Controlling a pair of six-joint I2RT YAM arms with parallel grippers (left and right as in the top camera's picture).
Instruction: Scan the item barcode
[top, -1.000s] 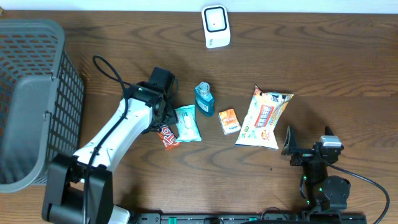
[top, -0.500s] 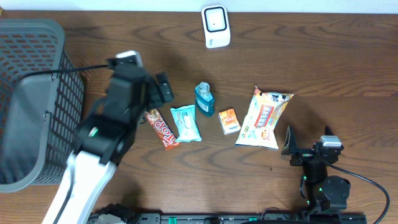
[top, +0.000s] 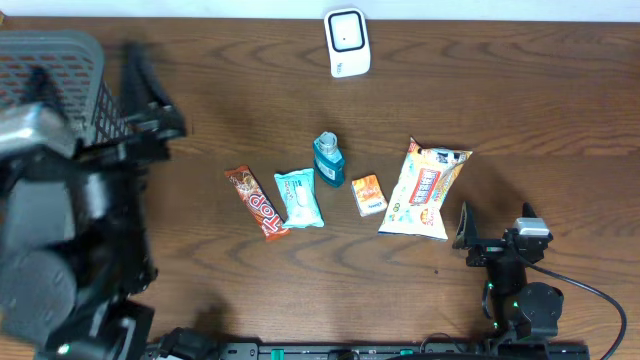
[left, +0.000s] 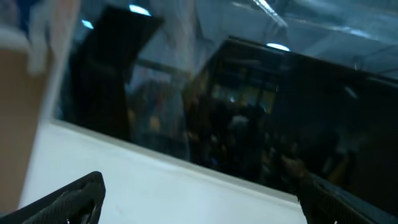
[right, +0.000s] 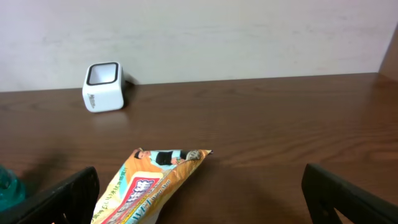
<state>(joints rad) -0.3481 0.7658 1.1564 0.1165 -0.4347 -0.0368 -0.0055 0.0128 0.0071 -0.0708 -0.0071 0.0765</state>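
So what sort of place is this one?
Probably a mock checkout bench: a white barcode scanner at the far edge of the wooden table, small packaged goods like a candy bar and snack bag in a row, and a grey mesh basket at the left.

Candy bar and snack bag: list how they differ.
The candy bar is a narrow brown-and-orange strip; the snack bag is broad, pale with colourful print. The candy bar lies at the row's left end, the snack bag at its right end. Both lie flat on the table, unheld.
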